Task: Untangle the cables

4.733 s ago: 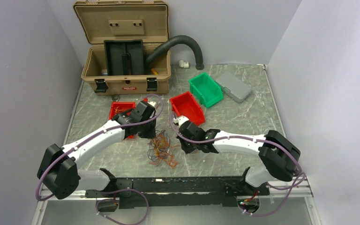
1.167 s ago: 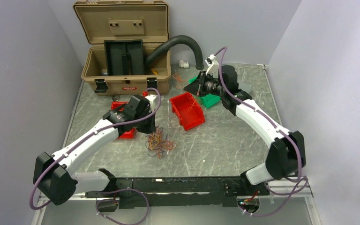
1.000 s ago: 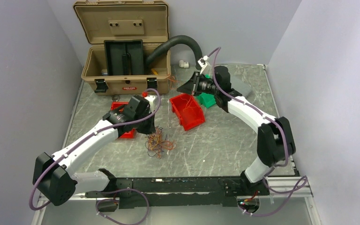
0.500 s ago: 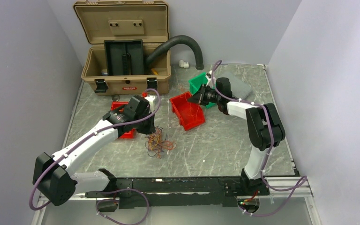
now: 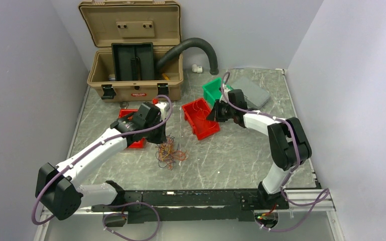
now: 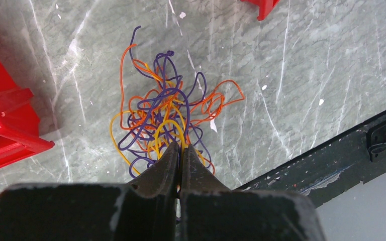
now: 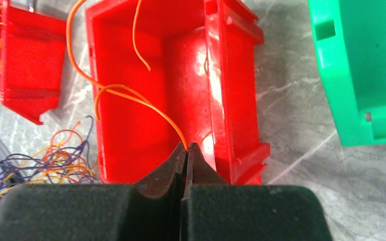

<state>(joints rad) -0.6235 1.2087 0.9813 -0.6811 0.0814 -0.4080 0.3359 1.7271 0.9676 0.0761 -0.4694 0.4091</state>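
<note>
Low in the left wrist view, the left pincer [image 6: 181, 146] is pressed together on strands at the near edge of the tangle of cables [image 6: 167, 98]. The tangle is an orange, yellow and purple knot lying on the desk [image 6: 291, 75]. Further right stands the red bin [image 7: 130, 140]. At its lower edge in the right wrist view, the right pincer [image 7: 187, 147] is clamped on one orange wire [image 7: 151, 106], which arcs over the bin's inside. The green bin [image 7: 367, 65] fills the upper right.
</note>
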